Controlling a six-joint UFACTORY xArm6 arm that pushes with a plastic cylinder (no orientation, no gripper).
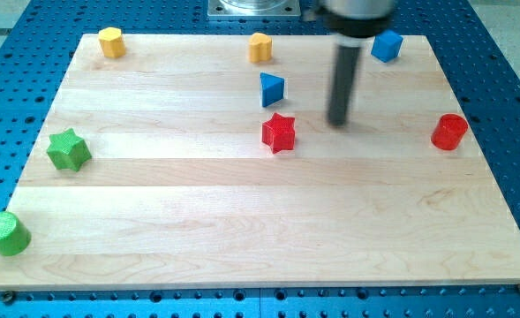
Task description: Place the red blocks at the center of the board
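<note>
1. Writing, brands, labels: none readable on board, blocks or rod
2. Board (242, 230) of pale wood, planks with faint grain, lying on blue perforated table (507, 53)
3. Rod dark, smooth, cylindrical, upright; my tip (337, 122) down at the board, right of the red star (278, 132) and apart from it, lower right of the blue triangular block (272, 89); no jaws, nothing held
4. Red star close to the board's middle, slightly above it; red cylinder (449, 132) near the right edge, well apart from the tip
5. Yellow block (110, 41) at the top left corner, yellow block (260, 47) at top centre, shapes unclear; blue cube (386, 45) at top right
6. Green star (69, 149) near the left edge; green cylinder (5, 233) at the bottom left corner, ridged sides
</note>
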